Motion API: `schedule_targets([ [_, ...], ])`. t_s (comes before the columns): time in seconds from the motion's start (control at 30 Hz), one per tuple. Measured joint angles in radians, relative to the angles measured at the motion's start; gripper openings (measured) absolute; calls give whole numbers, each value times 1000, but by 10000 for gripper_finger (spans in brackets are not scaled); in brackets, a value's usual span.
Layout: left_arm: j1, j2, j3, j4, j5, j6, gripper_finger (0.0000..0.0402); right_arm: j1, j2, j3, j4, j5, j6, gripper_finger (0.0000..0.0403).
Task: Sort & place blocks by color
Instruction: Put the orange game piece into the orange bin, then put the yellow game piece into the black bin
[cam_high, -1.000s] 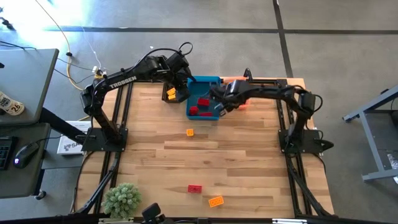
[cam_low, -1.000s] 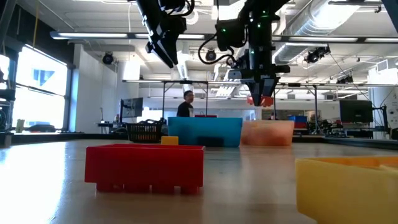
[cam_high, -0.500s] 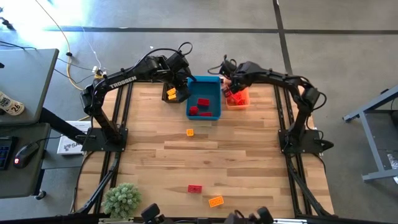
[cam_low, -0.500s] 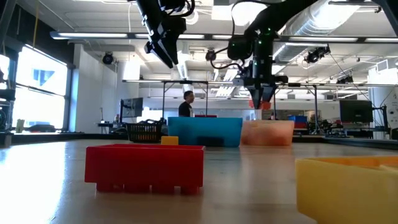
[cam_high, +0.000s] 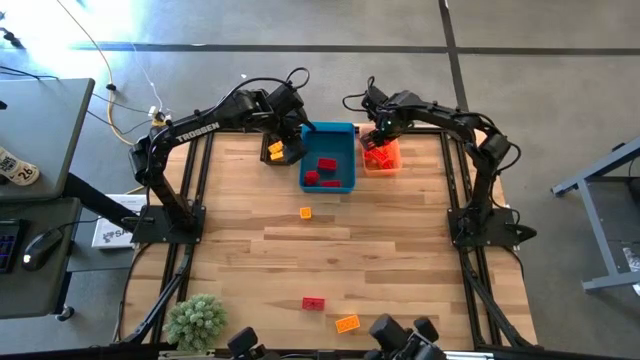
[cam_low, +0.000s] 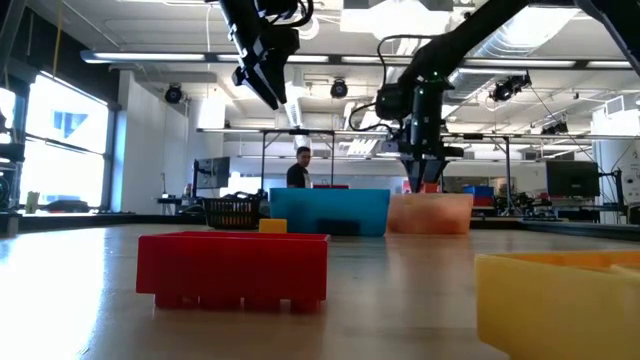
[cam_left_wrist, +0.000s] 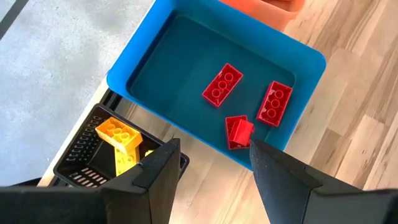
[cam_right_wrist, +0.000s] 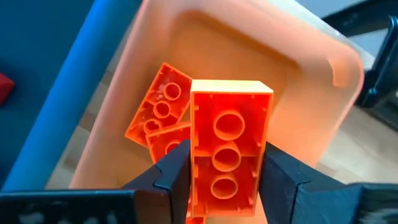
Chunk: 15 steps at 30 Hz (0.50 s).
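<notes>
My right gripper (cam_high: 378, 148) hangs over the orange bin (cam_high: 392, 160), shut on an orange brick (cam_right_wrist: 229, 143). Two more orange bricks (cam_right_wrist: 160, 109) lie in that bin. My left gripper (cam_high: 295, 135) is open and waits high between the black basket (cam_high: 285, 152) and the blue bin (cam_high: 328, 185). Yellow bricks (cam_left_wrist: 119, 137) lie in the basket. Three red bricks (cam_left_wrist: 222, 85) rest on the blue bin's floor. On the table lie a small yellow-orange brick (cam_high: 306, 212), a red brick (cam_high: 313, 303) and an orange brick (cam_high: 347, 323). My right gripper pinches the orange brick between its two fingers (cam_right_wrist: 171, 177), one on each long side (cam_right_wrist: 198, 155). The fingers come from above, pointing down, and the brick lies along them. It is lifted clear above the orange bin, its face with three rings toward the wrist camera.
The three bins stand side by side at the table's far edge. A small potted plant (cam_high: 195, 320) sits at the near left corner. The wooden table top (cam_high: 400, 260) between the bins and the near bricks is bare but for the small yellow-orange brick. A person (cam_low: 298, 168) stands far behind the table.
My right gripper has carried the orange brick from over the blue bin's right side toward the table's right and far edge, and now stands over the orange bin. It has stayed shut on the brick. The left arm has kept still.
</notes>
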Motion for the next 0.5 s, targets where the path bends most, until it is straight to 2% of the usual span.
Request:
schedule_targets([
  [0.17,0,0,0,2,-5,0,184,2,11,0,31,34,-51,154],
  [0.37,0,0,0,1,-101,-41,184,2,11,0,47,44,-110,186],
  [0.5,0,0,0,0,-129,-88,184,2,11,0,47,50,-154,193],
])
